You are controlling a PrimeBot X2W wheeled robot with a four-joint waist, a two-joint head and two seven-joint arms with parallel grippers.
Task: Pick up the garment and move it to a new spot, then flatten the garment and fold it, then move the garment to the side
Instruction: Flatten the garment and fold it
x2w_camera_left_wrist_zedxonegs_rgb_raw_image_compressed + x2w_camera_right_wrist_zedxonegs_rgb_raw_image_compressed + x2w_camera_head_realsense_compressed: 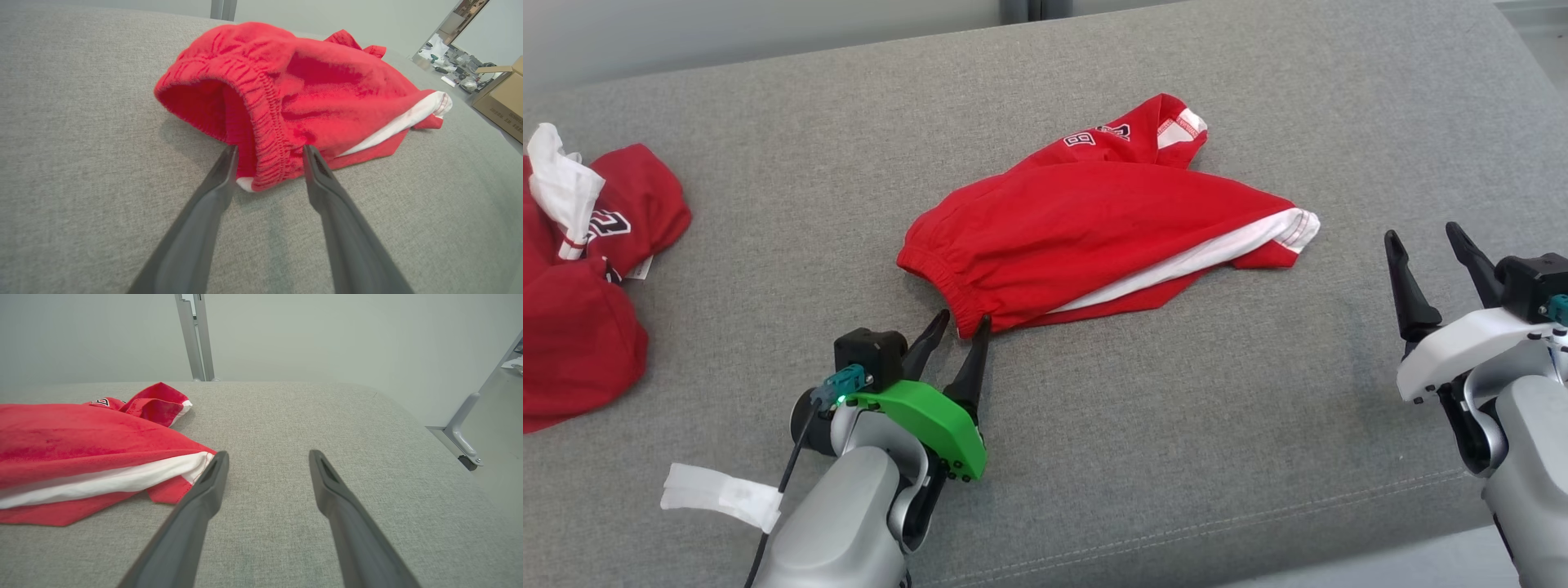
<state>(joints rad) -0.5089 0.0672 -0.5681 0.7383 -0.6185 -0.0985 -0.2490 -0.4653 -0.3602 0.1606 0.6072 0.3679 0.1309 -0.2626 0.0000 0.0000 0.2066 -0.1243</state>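
Note:
The garment [1094, 229] is a pair of red shorts with white trim, lying crumpled in the middle of the grey padded surface [1176, 425]. My left gripper [961, 322] stands open at its near-left corner. In the left wrist view the two fingers straddle the elastic waistband of the garment [318, 81], one on each side, with my left gripper [269, 149] low on the surface. My right gripper [1425, 233] is open and holds nothing, to the right of the garment. In the right wrist view my right gripper [267, 455] is just beside the white hem of the garment [81, 441].
Another heap of red and white clothing [580, 286] lies at the far left edge. A cardboard box [502, 106] stands off the surface beyond the right side. The front edge of the surface [1258, 523] runs just before my arms.

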